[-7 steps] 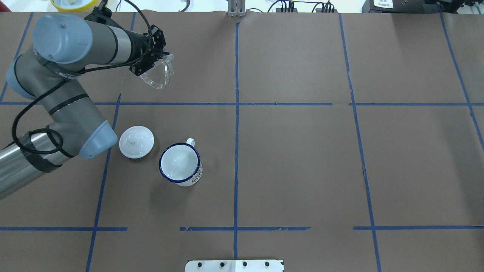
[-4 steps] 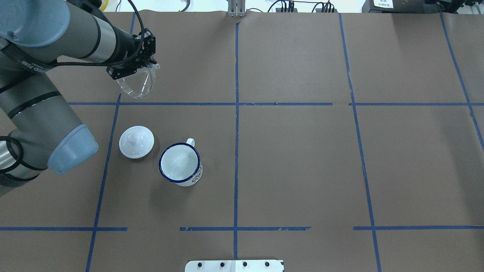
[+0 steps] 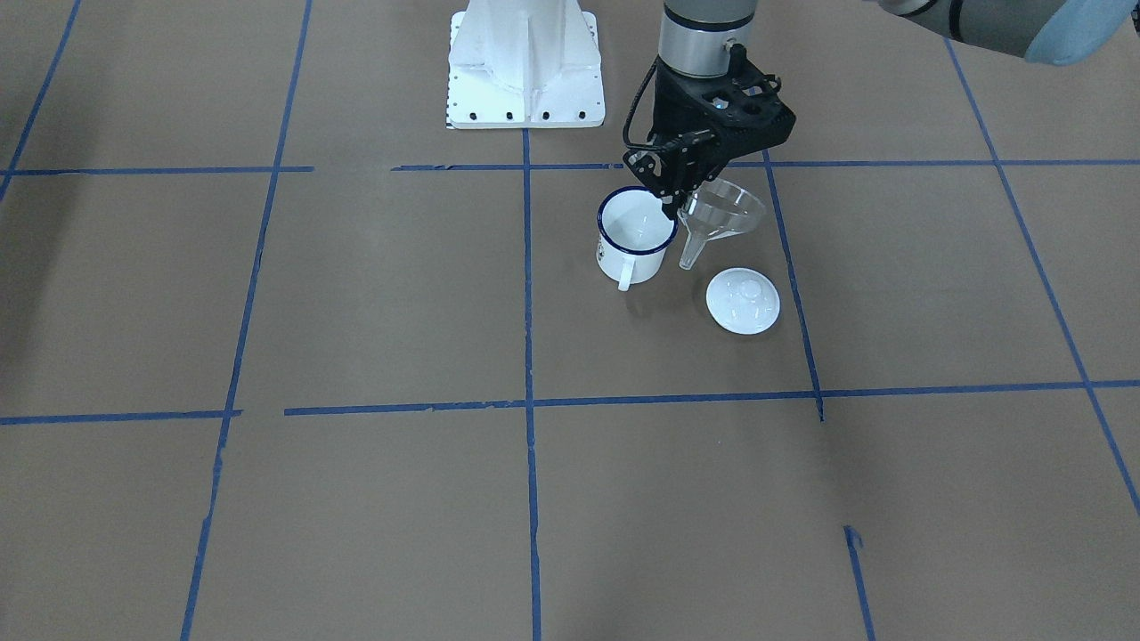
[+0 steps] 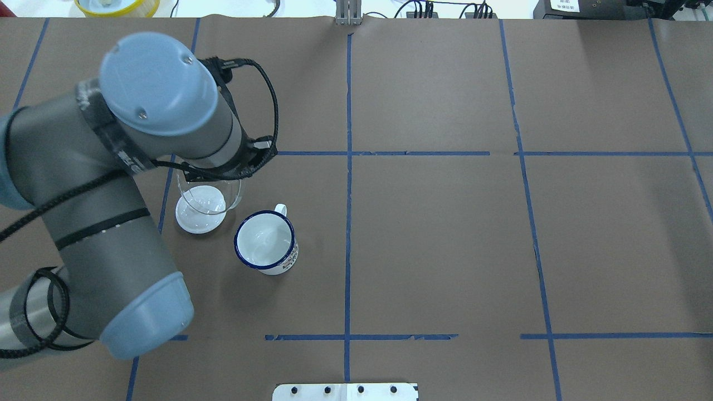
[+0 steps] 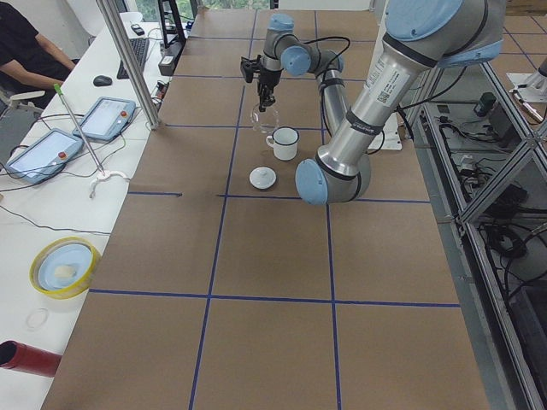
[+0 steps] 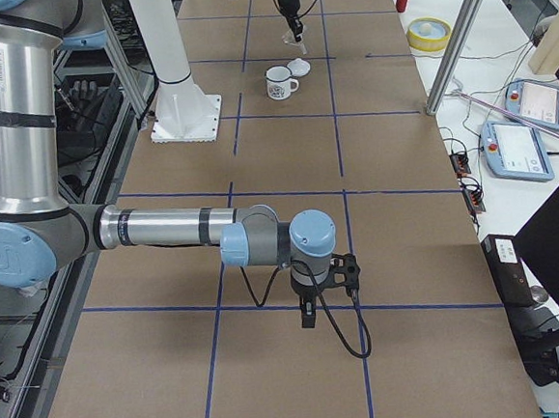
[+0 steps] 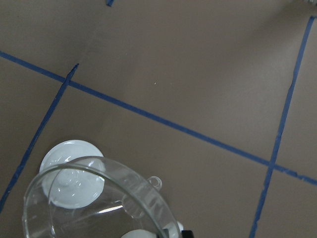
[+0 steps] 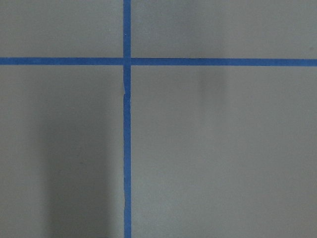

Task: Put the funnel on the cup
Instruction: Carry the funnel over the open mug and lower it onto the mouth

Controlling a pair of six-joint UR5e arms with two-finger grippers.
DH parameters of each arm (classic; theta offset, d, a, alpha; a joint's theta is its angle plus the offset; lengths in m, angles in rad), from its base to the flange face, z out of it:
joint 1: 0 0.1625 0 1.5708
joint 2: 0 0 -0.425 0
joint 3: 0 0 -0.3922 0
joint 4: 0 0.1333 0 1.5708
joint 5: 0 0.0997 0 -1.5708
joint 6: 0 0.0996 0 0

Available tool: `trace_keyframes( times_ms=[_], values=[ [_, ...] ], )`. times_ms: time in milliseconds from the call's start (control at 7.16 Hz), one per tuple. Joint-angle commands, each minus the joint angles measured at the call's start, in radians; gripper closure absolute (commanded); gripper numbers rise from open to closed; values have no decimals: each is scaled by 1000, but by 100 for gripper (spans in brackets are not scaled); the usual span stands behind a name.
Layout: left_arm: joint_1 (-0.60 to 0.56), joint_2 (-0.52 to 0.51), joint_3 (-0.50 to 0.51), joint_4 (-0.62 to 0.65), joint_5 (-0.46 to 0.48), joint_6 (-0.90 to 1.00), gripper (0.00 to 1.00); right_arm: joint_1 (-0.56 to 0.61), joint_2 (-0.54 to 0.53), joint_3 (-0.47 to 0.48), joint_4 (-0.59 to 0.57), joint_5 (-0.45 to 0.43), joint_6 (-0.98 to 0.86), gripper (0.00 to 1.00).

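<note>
The clear funnel [image 3: 720, 214] hangs tilted, spout down, held by its rim in my left gripper [image 3: 677, 198], which is shut on it. In the overhead view the funnel [image 4: 209, 192] is above the round white knobbed lid [image 4: 196, 218], a little to the left of and beyond the cup [image 4: 264, 240]. The cup [image 3: 634, 233] is a white mug with a dark blue rim and stands upright and empty. The left wrist view shows the funnel bowl [image 7: 94, 198] over the lid [image 7: 54, 158]. My right gripper [image 6: 307, 318] is far off, low over bare paper; it is open.
Brown paper with a blue tape grid covers the table [image 4: 445, 234]. The white robot base plate [image 3: 525, 62] is behind the cup. A yellow bowl [image 5: 64, 266] and a red cylinder [image 5: 26, 359] lie on the side bench with tablets [image 5: 107, 117].
My left arm has swung back from the far side of the table toward the robot, carrying the funnel. The funnel is still tilted, now above the lid. The cup and lid have not moved.
</note>
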Motion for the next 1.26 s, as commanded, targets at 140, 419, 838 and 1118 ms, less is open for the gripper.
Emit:
trace_keyframes(
  times_ms=[140,419,838,1118],
  values=[
    [141,-15,31,74,105,57,100,0,0,0,0,0,0,0],
    [151,-56,35,111,104,78,100,0,0,0,0,0,0,0],
    [166,-110,124,110,107,104,100,0,0,0,0,0,0,0],
    [166,-112,159,105,107,167,100,0,0,0,0,0,0,0]
  ],
)
